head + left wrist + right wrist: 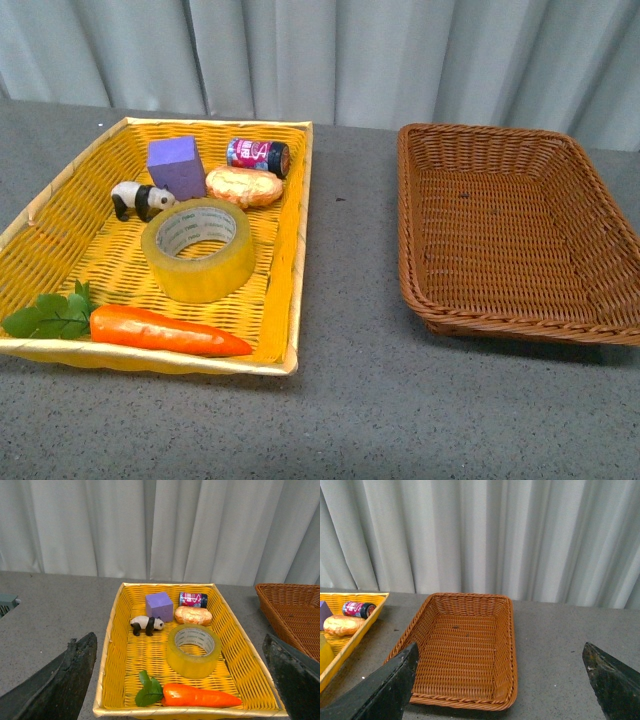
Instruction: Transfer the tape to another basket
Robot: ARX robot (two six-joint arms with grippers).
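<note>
Carrot [165,330]: orange with green leaves [50,315], lying along the near wall of the yellow tray [303,200], just in front of the tape.
Tape [198,250]: wide translucent yellowish roll with a white printed core; it lies flat, hole upward, right of the yellow tray's middle, near its right wall.
Behind the tape: panda figure [140,200], purple block [175,165], bread roll [243,186] and a small can [258,155] lying on its side by the far wall.
Basket [410,250]: dark brown wicker with low sloping sides, right of the yellow tray, its woven floor showing from wall to wall.
Room between: a strip of grey table [350,400] separates the two trays.
Left gripper [177,637]: fingers spread wide, holding nothing.
Right gripper [499,645]: fingers spread wide, holding nothing, facing the basket.
</note>
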